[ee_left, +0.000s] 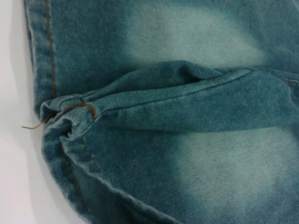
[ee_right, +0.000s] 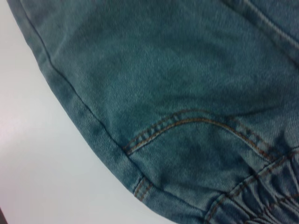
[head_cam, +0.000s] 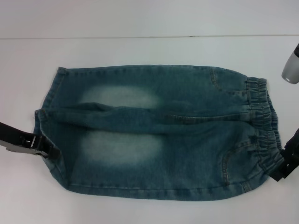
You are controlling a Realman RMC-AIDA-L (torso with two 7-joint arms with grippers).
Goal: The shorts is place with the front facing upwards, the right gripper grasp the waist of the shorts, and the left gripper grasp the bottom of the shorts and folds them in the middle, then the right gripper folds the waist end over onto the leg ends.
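Note:
Faded blue denim shorts (head_cam: 159,135) lie flat on the white table (head_cam: 140,23), front up. The elastic waist (head_cam: 261,121) is at the right and the leg ends (head_cam: 49,107) are at the left. My left gripper (head_cam: 46,151) sits at the edge of the near leg's hem, touching the cloth. At the near corner of the waist is my right gripper (head_cam: 282,163). The left wrist view shows the hems (ee_left: 70,109) where the two legs meet, with a loose thread. In the right wrist view I see a pocket seam (ee_right: 187,119) and the gathered waist (ee_right: 261,196).
A grey cylindrical part (head_cam: 292,65) hangs at the far right above the table. White tabletop surrounds the shorts on all sides, and the table's far edge (head_cam: 140,37) runs across the back.

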